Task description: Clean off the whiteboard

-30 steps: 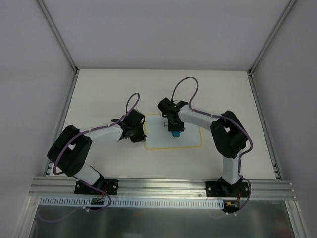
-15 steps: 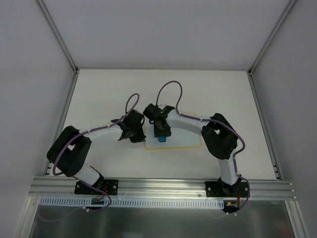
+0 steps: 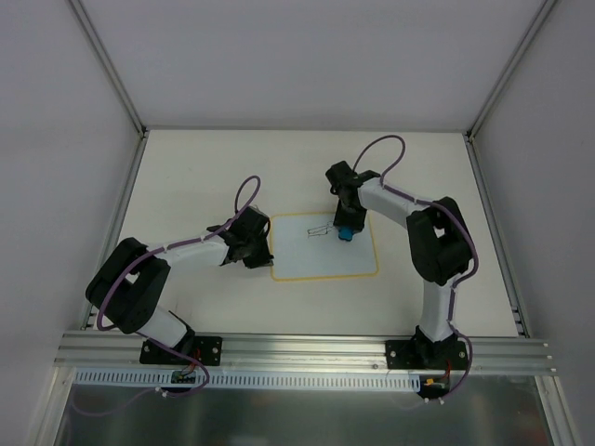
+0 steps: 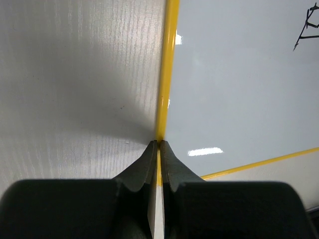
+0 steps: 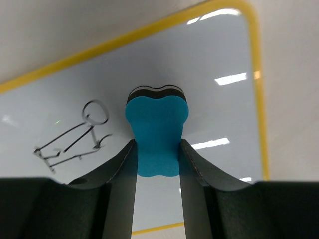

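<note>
I see my left gripper (image 4: 158, 148) closed on the yellow left edge of the flat white rectangular whiteboard (image 3: 325, 260), which lies mid on the cream table (image 3: 186, 172). My right gripper (image 5: 157, 152) clamps a blue foam eraser block (image 5: 156, 119), set on the board just beside a black line sketch (image 5: 75, 140).

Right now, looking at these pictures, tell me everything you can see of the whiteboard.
The whiteboard is a small, flat, glossy white rectangle with rounded corners and a thin yellow border, lying on the table. A small black line sketch sits near its far edge; the rest looks clean and reflects lights. The left hand pinches its left edge; the right hand holds a blue eraser against its surface, just right of the sketch.
</note>
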{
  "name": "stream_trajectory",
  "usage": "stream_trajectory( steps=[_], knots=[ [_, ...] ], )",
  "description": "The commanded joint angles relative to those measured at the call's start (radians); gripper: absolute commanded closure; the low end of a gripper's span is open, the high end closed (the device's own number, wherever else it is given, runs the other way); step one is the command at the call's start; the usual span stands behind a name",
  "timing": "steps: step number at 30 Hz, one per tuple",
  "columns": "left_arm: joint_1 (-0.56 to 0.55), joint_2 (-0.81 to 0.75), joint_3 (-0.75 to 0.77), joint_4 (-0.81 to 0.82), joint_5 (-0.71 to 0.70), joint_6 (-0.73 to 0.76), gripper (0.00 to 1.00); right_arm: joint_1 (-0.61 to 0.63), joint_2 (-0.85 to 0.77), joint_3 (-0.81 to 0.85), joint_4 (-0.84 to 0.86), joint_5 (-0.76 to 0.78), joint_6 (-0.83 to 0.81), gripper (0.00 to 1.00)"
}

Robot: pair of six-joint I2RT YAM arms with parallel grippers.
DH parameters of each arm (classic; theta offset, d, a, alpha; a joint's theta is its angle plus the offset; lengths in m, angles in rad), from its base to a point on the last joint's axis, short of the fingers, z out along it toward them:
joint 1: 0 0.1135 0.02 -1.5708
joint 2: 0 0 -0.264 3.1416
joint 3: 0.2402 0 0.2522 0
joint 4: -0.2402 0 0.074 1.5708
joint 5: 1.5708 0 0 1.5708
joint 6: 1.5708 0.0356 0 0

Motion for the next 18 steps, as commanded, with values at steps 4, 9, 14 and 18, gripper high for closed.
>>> stream_trajectory(
  steps=[4, 9, 14, 18],
  knots=[
    [-0.011, 0.017, -0.049, -0.140, -0.008, 0.047, 1.00, -0.046, 0.117, 0.127, -0.120, 0.074, -0.085, 1.00],
    [-0.011, 0.019, -0.047, -0.140, -0.004, 0.056, 1.00, 0.012, 0.176, 0.193, -0.125, 0.011, -0.102, 1.00],
    [-0.014, 0.022, -0.042, -0.139, -0.004, 0.061, 1.00, 0.097, 0.234, 0.267, -0.143, -0.041, -0.097, 1.00],
    [-0.018, 0.030, -0.036, -0.136, -0.004, 0.067, 1.00, 0.178, 0.282, 0.351, -0.151, -0.083, -0.083, 1.00]
  ],
)
